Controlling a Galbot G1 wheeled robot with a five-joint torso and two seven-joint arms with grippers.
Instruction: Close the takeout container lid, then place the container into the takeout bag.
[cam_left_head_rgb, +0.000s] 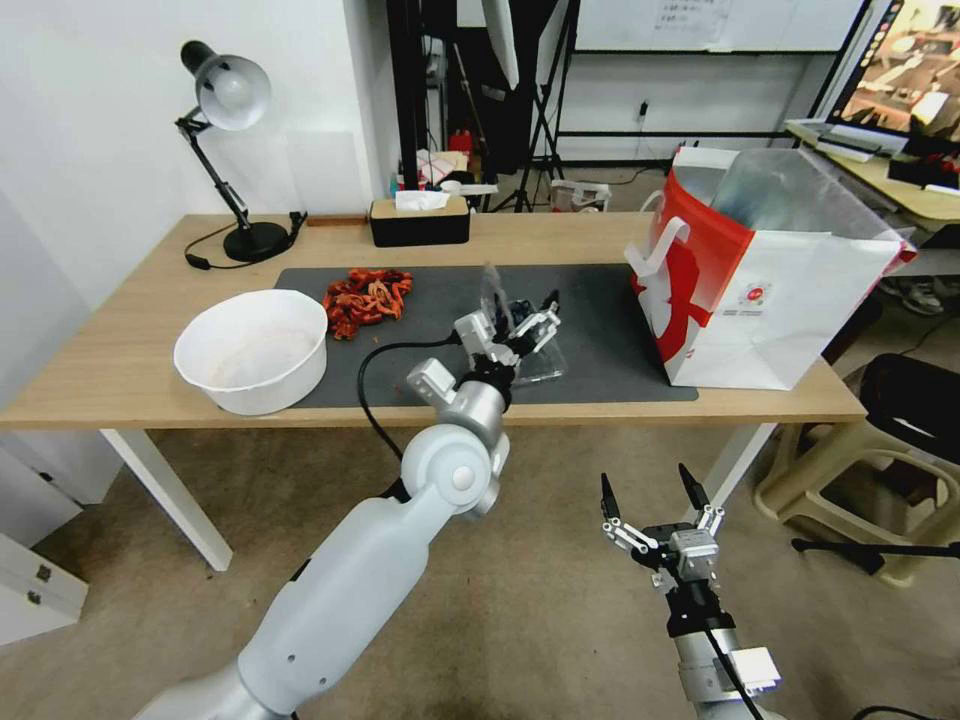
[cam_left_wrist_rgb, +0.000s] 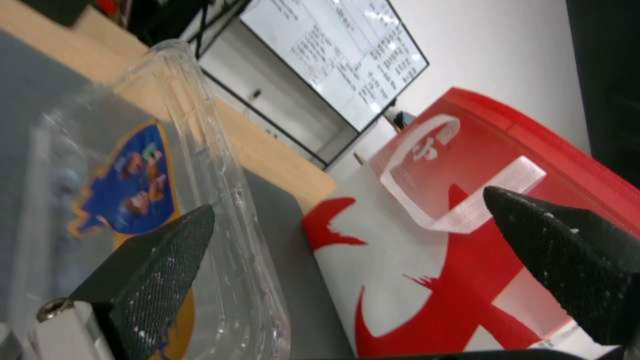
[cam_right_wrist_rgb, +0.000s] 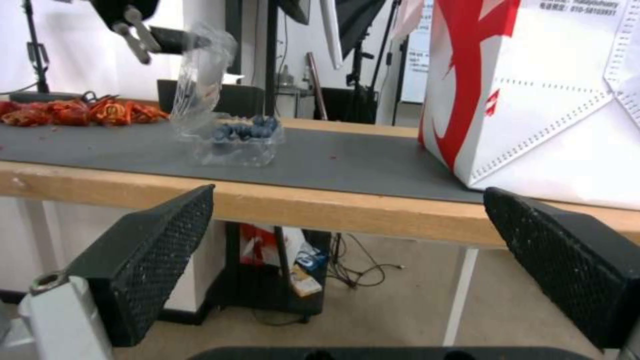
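Clear glossy plastic lid (cam_left_wrist_rgb: 200, 165); smooth red-and-white paper takeout bag (cam_left_head_rgb: 770, 300) with silvery lining; matt grey mat (cam_left_head_rgb: 600, 330) on pale wood table (cam_left_head_rgb: 110, 370); textured black fingertips (cam_right_wrist_rgb: 160, 250).

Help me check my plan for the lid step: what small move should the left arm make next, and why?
Probably swing the left gripper toward the takeout bag and down, folding the lid over. The lid stands upright against one open finger, above the berries in the takeout container.

On the tabletop (cam_left_head_rgb: 120, 380): one takeout container (cam_left_head_rgb: 525, 345), one takeout bag (cam_left_head_rgb: 770, 290), one white bowl (cam_left_head_rgb: 252, 350), one lamp (cam_left_head_rgb: 228, 150), one tissue box (cam_left_head_rgb: 420, 218), two pincers, left (cam_left_head_rgb: 520, 315) and right (cam_left_head_rgb: 650, 495).
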